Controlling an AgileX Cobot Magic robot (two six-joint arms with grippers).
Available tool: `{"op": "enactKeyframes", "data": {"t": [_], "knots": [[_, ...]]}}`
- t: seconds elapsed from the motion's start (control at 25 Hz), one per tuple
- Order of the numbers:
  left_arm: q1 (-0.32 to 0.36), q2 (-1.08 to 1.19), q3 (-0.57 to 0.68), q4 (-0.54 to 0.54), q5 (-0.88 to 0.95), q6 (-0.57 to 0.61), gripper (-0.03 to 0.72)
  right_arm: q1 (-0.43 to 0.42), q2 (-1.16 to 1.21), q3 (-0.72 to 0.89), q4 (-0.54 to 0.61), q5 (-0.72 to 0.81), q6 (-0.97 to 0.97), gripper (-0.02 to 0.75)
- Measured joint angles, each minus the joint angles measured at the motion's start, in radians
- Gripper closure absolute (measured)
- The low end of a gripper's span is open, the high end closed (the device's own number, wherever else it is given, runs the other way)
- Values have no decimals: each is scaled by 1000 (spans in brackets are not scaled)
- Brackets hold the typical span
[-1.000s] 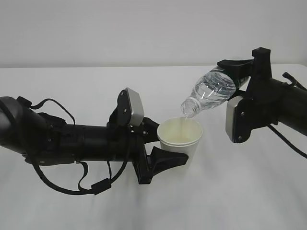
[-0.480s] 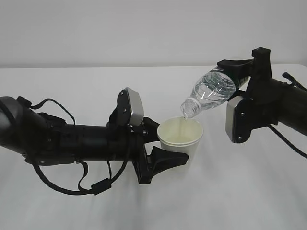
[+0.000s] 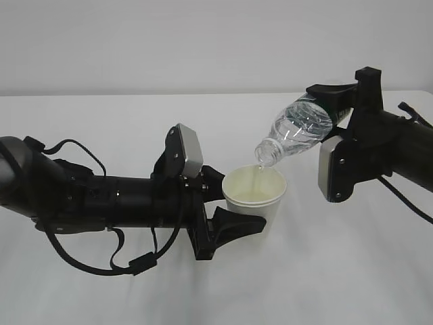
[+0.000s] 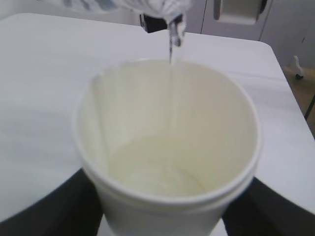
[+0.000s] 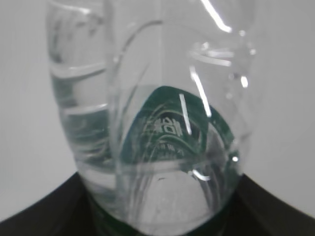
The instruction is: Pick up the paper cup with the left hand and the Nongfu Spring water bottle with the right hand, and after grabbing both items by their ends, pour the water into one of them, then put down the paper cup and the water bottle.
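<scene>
Left end effector (image 3: pixel 233 213) grips cup (image 3: pixel 255 198) upright above table (image 3: pixel 325 271). Right end effector (image 3: pixel 336 101) grips bottle (image 3: pixel 298 132), tilted neck-down; water (image 4: pixel 171 93) streams into cup.

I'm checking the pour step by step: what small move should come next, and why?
Probably hold the tilt a moment, then ease the water bottle back upright. A thin stream of water falls from its neck into the paper cup, which is only shallowly filled. The right pincer grips the bottle's base end; the left pincer holds the cup upright.
</scene>
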Motion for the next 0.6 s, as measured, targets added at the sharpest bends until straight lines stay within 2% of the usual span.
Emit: {"op": "enactKeyframes", "data": {"t": [0.6], "knots": [[0, 0, 0, 0, -30, 0, 202, 0, 0, 0, 0, 0, -4, 290]]}}
